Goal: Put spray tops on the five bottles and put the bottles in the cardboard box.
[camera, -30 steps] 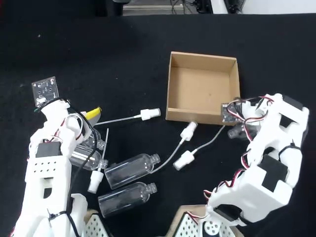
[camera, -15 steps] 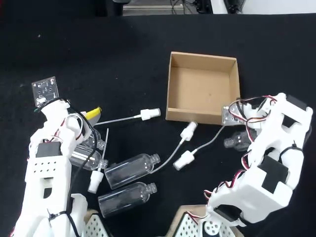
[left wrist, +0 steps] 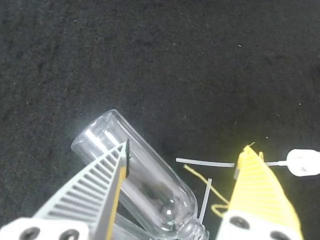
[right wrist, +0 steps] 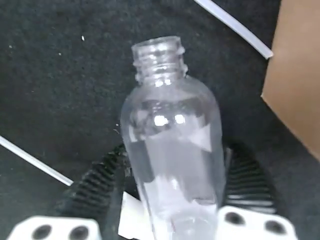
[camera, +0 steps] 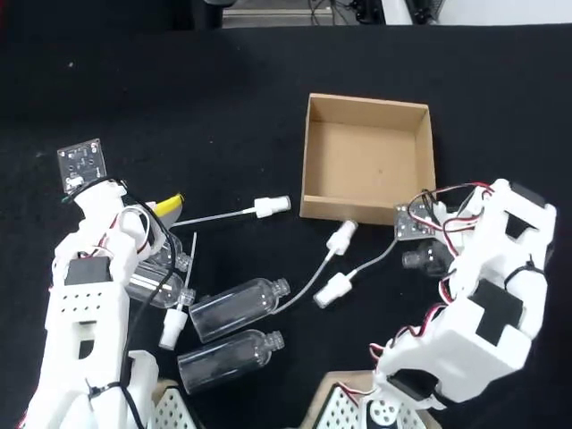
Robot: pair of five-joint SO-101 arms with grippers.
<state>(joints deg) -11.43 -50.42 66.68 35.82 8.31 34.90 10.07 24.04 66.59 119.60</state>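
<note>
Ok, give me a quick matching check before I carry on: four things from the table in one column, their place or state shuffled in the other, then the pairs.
1. cardboard box
2. bottle in the right wrist view
3. bottle in the left wrist view
4. spray top nearest the box

A. lying on the black cloth inside the open left end effector
B. brown, open at the top
C. capless, between the closing fingers of the right end effector
D. on the cloth, just outside the box's front wall

Pairs: 1-B, 2-C, 3-A, 4-D

A robotics lab or workshop is suggested by a bench [camera: 179, 80] draped in black cloth, by the left arm [camera: 85, 313] and right arm [camera: 487, 313], printed white with wiring exposed, and by cables [camera: 326, 11] at the far edge.
</note>
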